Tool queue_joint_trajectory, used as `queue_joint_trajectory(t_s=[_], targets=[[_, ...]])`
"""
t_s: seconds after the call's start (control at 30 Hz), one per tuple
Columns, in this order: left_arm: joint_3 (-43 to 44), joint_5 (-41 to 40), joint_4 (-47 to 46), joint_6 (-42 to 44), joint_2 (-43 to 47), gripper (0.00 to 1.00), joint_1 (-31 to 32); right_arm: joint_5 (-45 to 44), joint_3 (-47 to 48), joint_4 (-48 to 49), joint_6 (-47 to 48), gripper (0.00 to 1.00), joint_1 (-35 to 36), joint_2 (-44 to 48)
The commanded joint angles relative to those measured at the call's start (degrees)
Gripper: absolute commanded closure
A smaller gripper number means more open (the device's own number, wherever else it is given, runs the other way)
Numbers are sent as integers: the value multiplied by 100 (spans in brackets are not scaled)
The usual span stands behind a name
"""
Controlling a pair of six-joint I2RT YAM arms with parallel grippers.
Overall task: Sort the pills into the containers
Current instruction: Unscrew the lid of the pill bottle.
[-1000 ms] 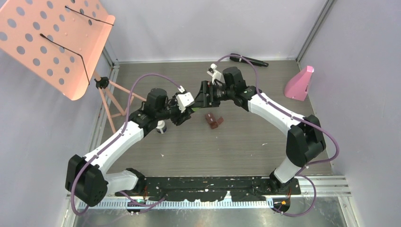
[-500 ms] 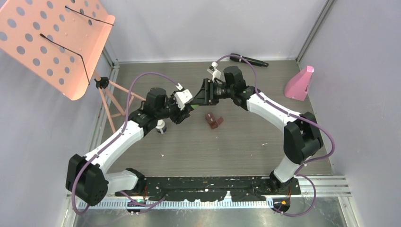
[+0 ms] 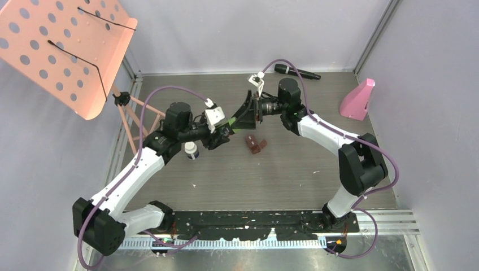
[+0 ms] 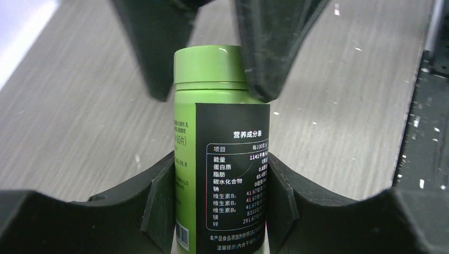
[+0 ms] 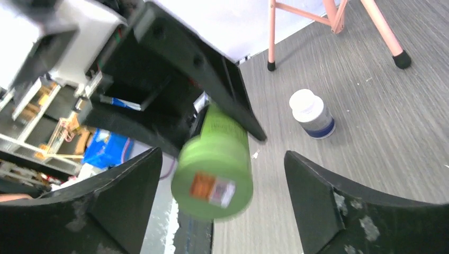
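Observation:
A green bottle (image 4: 222, 132) with a green lid and a black label is held off the table, and my left gripper (image 4: 219, 177) is shut on its body. From the opposite side my right gripper (image 5: 222, 156) stands open around the lid end (image 5: 214, 169), with a gap on each side. In the top view the two grippers meet mid-table, left (image 3: 222, 134) and right (image 3: 244, 113), with a sliver of the green bottle (image 3: 230, 122) between them. A white bottle (image 3: 191, 150) stands upright under the left arm. The brown case (image 3: 255, 144) lies open nearby. No pills show in any view.
An orange music stand (image 3: 62, 45) rises at the far left, its legs (image 5: 328, 10) on the floor by the white bottle (image 5: 311, 114). A black microphone (image 3: 296, 72) lies at the back wall, with a pink object (image 3: 357, 100) at the right.
Both wrists have turned and both grippers have risen a little. The green bottle stays in the left gripper.

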State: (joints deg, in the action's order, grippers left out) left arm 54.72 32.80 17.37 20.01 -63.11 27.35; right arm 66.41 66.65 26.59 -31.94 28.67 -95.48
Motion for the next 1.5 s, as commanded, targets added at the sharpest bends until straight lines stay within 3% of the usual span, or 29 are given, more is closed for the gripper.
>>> queue_joint_trajectory(t_s=[0.0, 0.13, 0.23, 0.33, 0.53, 0.63, 0.83, 0.9, 1.0, 1.07, 1.17, 1.23, 1.33, 1.4, 1.43, 1.47], targets=[[-33, 331, -161, 221, -138, 100, 209, -810, 342, -561, 383, 3, 60, 547], [-68, -377, -383, 419, -201, 100, 209, -1813, 474, -1757, 326, 5, 60, 894], [-137, -667, -592, 441, -177, 100, 209, -2551, 875, -3197, 242, 2, 60, 853], [-257, -912, -861, 368, -138, 100, 225, -2910, 1175, -3878, -95, 0, 59, 744], [-601, -1621, -1666, -18, 41, 100, 262, -3362, 977, -3764, -996, 1, 59, 664], [-669, -1889, -1917, -214, 86, 100, 270, -3234, 720, -3130, -1838, 1, 95, 605], [-693, -1973, -2049, -480, 81, 100, 270, -3399, 944, -2757, -2432, 4, 410, 327], [-699, -2126, -2122, -596, 79, 100, 266, -3483, 919, -2589, -2665, 12, 468, 265], [-691, -2136, -2164, -693, 78, 100, 270, -3695, 863, -2337, -2855, 41, 482, 258], [-682, -2013, -2187, -705, 90, 100, 270, -3843, 672, -1988, -2896, 45, 482, 370], [-667, -1964, -2224, -752, 80, 100, 267, -3724, 597, -1758, -2780, 37, 481, 417], [-664, -1977, -2227, -790, 69, 100, 270, -3645, 563, -1642, -2711, 19, 482, 442], [-696, -2020, -2267, -835, 66, 100, 264, -3597, 483, -1573, -2860, 14, 475, 453], [-722, -2049, -2289, -847, 54, 100, 269, -3613, 423, -1554, -3087, 24, 463, 433], [-737, -2049, -2290, -823, 57, 100, 264, -3595, 386, -1390, -3294, 36, 451, 412], [-749, -2066, -2290, -803, 56, 100, 262, -3558, 349, -1308, -3372, 42, 445, 396]])
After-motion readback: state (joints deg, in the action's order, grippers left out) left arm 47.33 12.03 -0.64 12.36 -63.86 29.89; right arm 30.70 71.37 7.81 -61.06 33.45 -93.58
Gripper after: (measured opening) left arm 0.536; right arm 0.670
